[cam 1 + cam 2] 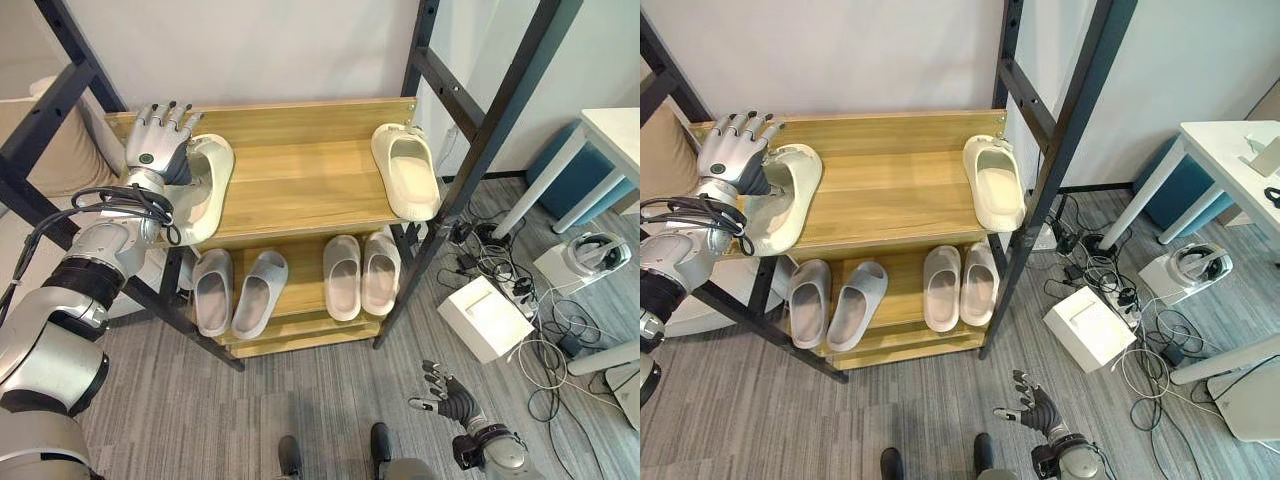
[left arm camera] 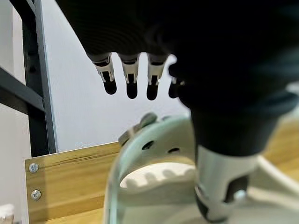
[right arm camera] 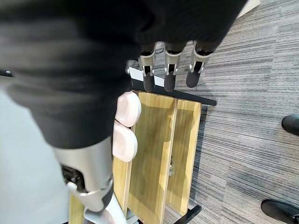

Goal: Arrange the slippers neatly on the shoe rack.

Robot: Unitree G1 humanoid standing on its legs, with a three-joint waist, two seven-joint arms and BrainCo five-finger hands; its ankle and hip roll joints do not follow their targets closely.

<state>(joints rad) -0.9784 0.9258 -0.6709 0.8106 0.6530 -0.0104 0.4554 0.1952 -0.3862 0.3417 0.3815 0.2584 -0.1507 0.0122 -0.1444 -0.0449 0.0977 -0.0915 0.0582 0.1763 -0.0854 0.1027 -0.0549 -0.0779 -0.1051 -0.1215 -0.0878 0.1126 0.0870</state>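
A wooden shoe rack (image 1: 300, 190) with two shelves stands in the centre of the frame against a pale wall. On the top shelf lie two cream slippers, well apart: the left slipper (image 1: 205, 195) at the upper left edge of the shelf, the right slipper (image 1: 408, 172) at the upper right edge. Both have their long axes running front to back, toes toward the wall. On the lower shelf two pairs of slippers, the left grey and the right pinkish, sit side by side.

The left hand (image 1: 160, 140) is at the upper left, resting over the left slipper's outer edge, fingers (image 2: 131, 83) straight and spread, thumb down against the slipper; it does not clamp it. The right hand (image 1: 450, 398) hangs low at the lower right above the grey floor (image 1: 250, 420), fingers loosely apart, holding nothing.

The right slipper lies toward the frame's right of the left hand, so pairing them likely means sliding the left one that way, and the left hand is far nearer.
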